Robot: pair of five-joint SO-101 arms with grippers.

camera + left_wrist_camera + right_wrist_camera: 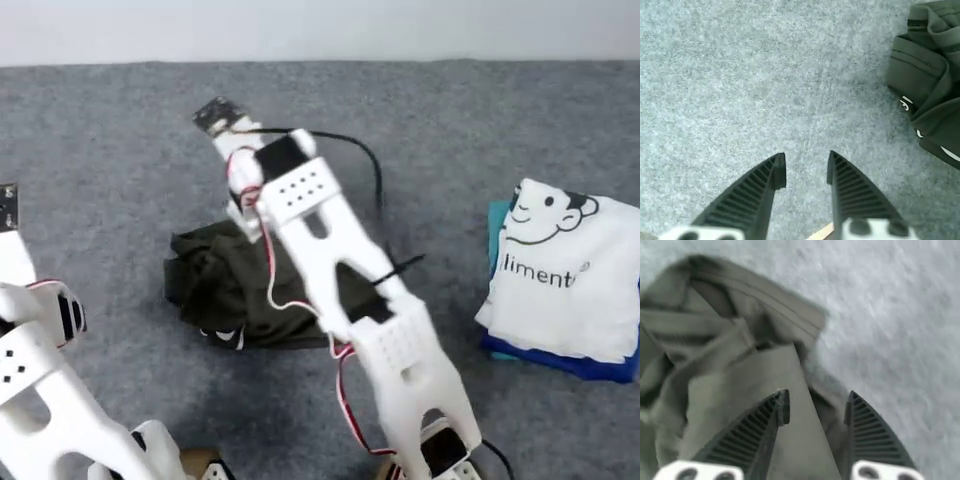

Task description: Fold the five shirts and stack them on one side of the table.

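A crumpled dark olive shirt [225, 285] lies in a heap near the table's middle, also seen as the olive shirt [932, 95] and the olive shirt [720, 355]. My right gripper [817, 410] hovers open just over its edge, one finger above the cloth, nothing gripped. In the high view the right arm [330, 260] stretches across the heap. My left gripper [805, 170] is open over bare carpet, well apart from the shirt. A stack of folded shirts [565, 280], white printed one on top, blue beneath, rests at the right side.
Grey carpet-like table cover [120, 130] spreads all around. The left arm [40, 380] sits at the near left corner. A black cable [360, 160] loops behind the right arm.
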